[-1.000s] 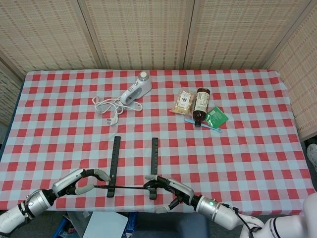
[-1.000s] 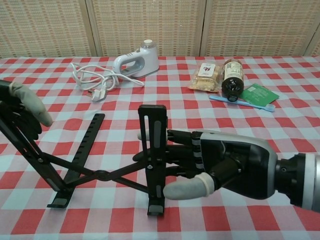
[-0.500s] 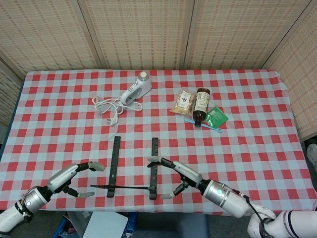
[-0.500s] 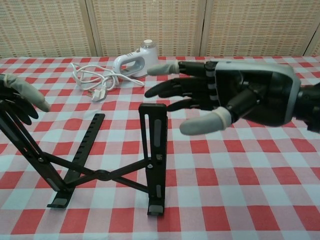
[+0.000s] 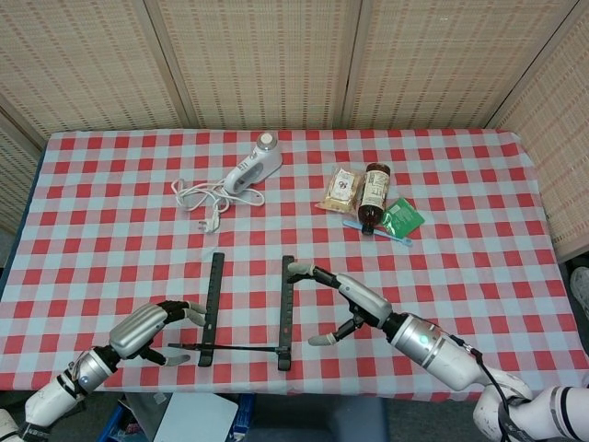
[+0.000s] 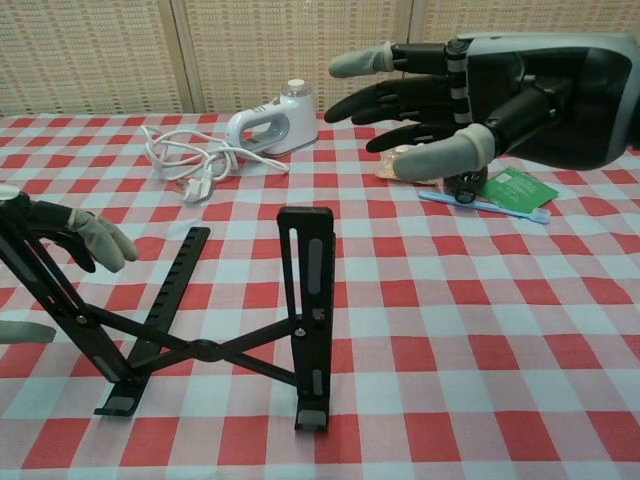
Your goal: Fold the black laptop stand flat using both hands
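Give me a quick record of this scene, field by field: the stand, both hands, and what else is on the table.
stand: black laptop stand, still propped open on the table, crossbars unfolded
left hand: left hand by the stand's left end, fingers apart; contact unclear
right hand: right hand raised above the table, fingers spread, holding nothing
far side: white handheld appliance with cord
far right: brown bottle lying down, snack packet, green packet, blue toothbrush
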### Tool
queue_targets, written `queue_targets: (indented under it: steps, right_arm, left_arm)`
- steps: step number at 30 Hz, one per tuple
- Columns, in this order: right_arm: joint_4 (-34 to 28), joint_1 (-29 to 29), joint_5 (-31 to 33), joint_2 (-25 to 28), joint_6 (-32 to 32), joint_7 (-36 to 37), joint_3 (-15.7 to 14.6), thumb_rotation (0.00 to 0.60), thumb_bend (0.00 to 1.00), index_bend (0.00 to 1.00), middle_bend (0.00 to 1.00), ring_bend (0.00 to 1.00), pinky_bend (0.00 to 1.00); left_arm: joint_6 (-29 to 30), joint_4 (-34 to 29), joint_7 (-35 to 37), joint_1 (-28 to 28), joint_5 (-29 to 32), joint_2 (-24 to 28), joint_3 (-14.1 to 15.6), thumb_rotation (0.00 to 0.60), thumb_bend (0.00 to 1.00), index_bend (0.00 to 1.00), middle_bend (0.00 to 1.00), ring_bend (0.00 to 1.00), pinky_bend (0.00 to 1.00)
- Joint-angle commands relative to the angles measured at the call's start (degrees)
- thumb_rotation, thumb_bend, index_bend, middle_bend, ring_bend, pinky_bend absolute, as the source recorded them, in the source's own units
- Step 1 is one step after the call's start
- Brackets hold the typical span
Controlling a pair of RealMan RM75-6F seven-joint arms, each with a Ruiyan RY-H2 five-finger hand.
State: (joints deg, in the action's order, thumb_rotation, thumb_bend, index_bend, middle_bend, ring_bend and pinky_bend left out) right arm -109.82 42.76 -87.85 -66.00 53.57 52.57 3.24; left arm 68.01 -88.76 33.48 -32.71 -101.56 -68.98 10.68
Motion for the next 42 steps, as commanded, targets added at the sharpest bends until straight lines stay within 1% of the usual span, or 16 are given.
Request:
queue_targets:
  steps: [1,5,11,18,23,26,33,38,42]
  right_arm:
    - [0.2,-0.3,0.1,0.0,0.1,0.2,0.0,0.600,0.00,0.09,0.17,0.05,0.08]
    - [0.5,-0.5,-0.1,0.0,-0.1,0.5,-0.1,0.600,0.00,0.09,0.17,0.05,0.08]
    - [0.8,-0.9,-0.6,0.0,0.0,1.2,-0.2,0.600,0.00,0.09,0.17,0.05,0.08]
    - [1.5,-1.5,-0.8,-0.1,0.2,2.5,-0.3,0.600,0.00,0.09,0.17,0.05,0.08]
    - [1.9,-1.8,-1.0,-0.4,0.4,3.1,-0.3,0.600,0.00,0.09,0.17,0.05,0.08]
    - [2.1,-2.0,-1.0,-0.5,0.4,3.1,-0.4,0.600,0.00,0.09,0.17,0.05,0.08]
    - [2.1,-2.3,-0.9,-0.4,0.4,3.0,-0.4,0.600,0.00,0.09,0.17,0.05,0.08]
    - [2.3,-2.6,-0.9,-0.4,0.5,3.0,-0.4,0.600,0.00,0.09,0.17,0.05,0.08]
    - [2.4,-2.8,-0.9,-0.4,0.6,3.1,-0.4,0.600,0.00,0.09,0.17,0.04,0.08]
  left_arm:
    - [-1.6,0.0,-3.3,0.2,1.0,-2.3,-0.7,0.600,0.19,0.35,0.24,0.25,0.27]
    - [-2.8,0.0,-5.7,0.6,2.3,-4.4,-1.1,0.600,0.20,0.37,0.24,0.25,0.27]
    - [-4.2,0.7,-8.8,1.2,4.8,-6.7,-2.1,0.600,0.24,0.41,0.24,0.25,0.27]
    - [-5.2,1.2,-11.3,1.8,6.5,-7.0,-2.2,0.600,0.24,0.44,0.24,0.25,0.27]
    - [-5.2,0.9,-11.7,2.2,6.9,-6.8,-2.3,0.600,0.24,0.47,0.24,0.25,0.27]
    - [-5.3,0.9,-11.5,2.2,6.9,-6.8,-2.4,0.600,0.27,0.48,0.24,0.25,0.27]
    - [-5.8,0.9,-11.5,2.2,7.1,-7.1,-2.6,0.600,0.28,0.49,0.24,0.25,0.27]
    - [-6.2,0.7,-11.4,2.1,7.3,-7.3,-2.8,0.600,0.32,0.50,0.24,0.25,0.27]
    - [-6.5,0.5,-11.4,2.0,7.3,-7.4,-3.0,0.600,0.33,0.50,0.24,0.25,0.27]
